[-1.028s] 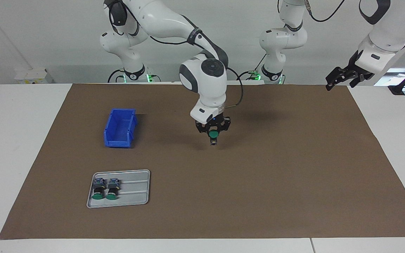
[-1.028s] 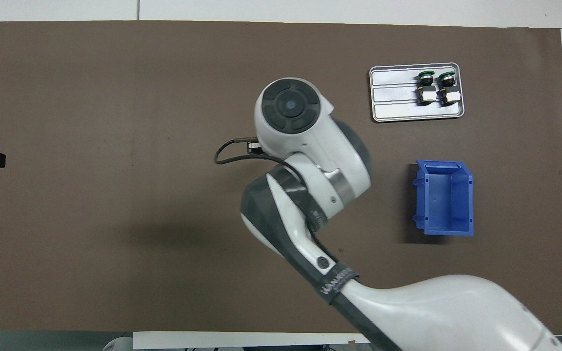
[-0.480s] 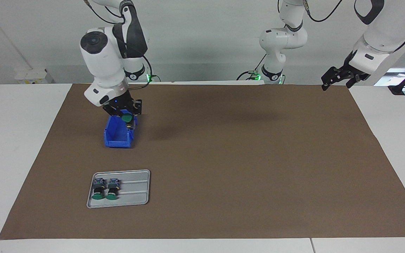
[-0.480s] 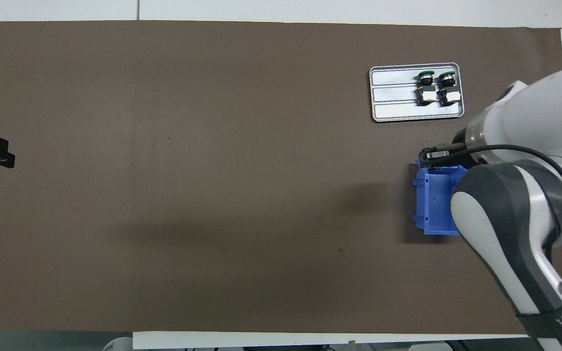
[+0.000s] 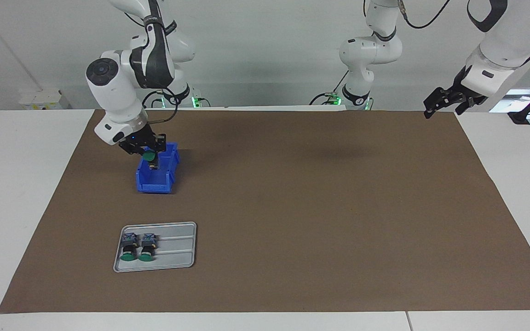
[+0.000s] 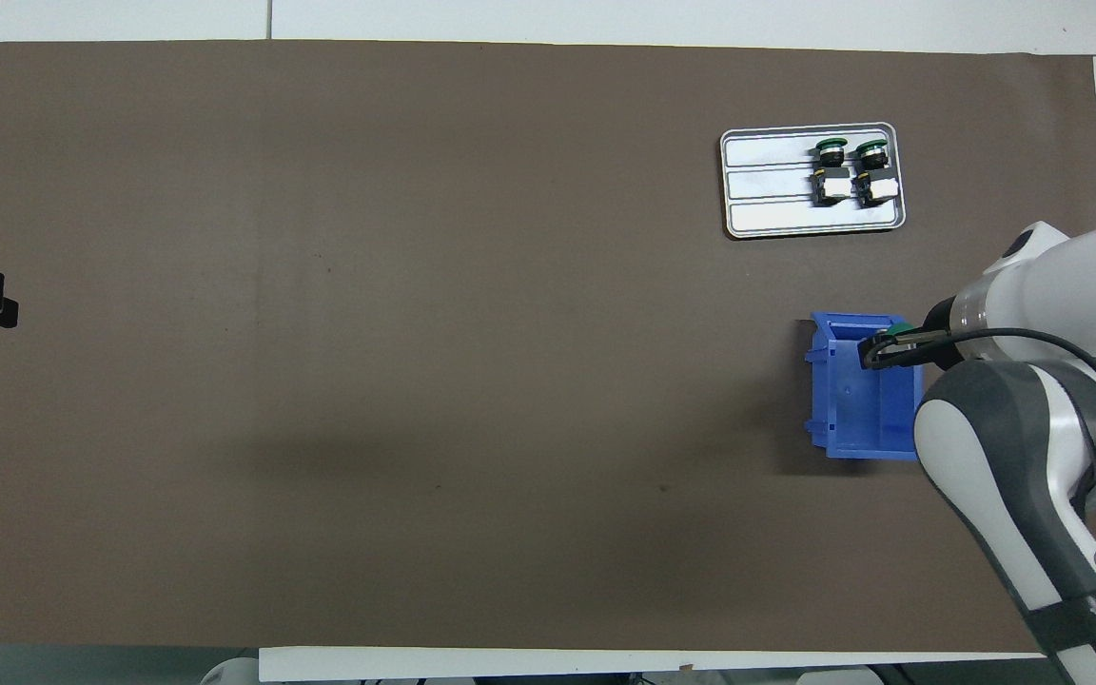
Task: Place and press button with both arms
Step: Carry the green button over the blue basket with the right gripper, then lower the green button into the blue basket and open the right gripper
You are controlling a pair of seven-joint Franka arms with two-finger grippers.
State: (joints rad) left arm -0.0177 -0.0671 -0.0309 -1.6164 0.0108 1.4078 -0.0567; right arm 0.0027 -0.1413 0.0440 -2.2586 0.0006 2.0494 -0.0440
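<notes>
Right tool (image 5: pixel 151 155) clenched on green-capped button (image 5: pixel 148 156), now low over blue bin (image 5: pixel 157 181), upper left of facing frame. A second ago it hung over mid-mat; carry done, drop into bin likely next. Left tool (image 5: pixel 444 103) spread, empty, waiting upper right, barely shifted. Two spare buttons (image 5: pixel 137 247) unmoved on tray (image 5: pixel 177 248).

On the dark band of my right arm (image 6: pixel 1076 609), in the overhead view, I can read pale letters, roughly "WANU", cut off at the edge. No other lettering is legible anywhere.
</notes>
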